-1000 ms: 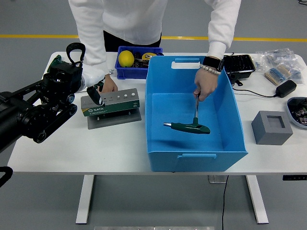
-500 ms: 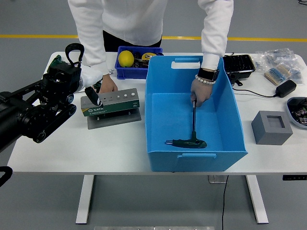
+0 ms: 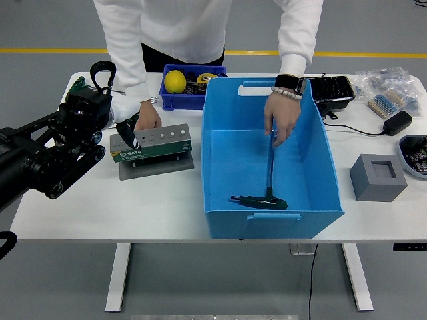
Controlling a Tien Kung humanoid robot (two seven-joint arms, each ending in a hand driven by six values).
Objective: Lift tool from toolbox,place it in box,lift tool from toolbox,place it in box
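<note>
At the left of the frame the left robot hand (image 3: pixel 127 130) reaches in over the bench (image 3: pixel 87 207), its dark fingers over the left part of the toolbox (image 3: pixel 152 143). Whether it is pinching a tool handle standing in the rack I can't say for sure, as things are too small and dark there. The toolbox sits left of centre on a grey base plate, its holes facing up so tools can be drawn straight out.

A person stands at the far side. One hand (image 3: pixel 148 117) rests just behind the toolbox, most likely to steady it. The other hand (image 3: pixel 281 122) reaches down into the big blue box (image 3: pixel 273 217) at centre and touches the top of the shaft of a T-handle tool (image 3: pixel 267 197), whose dark green grip lies on the box floor near the front wall. So one tool is already in the box.

The right arm does not show.
</note>
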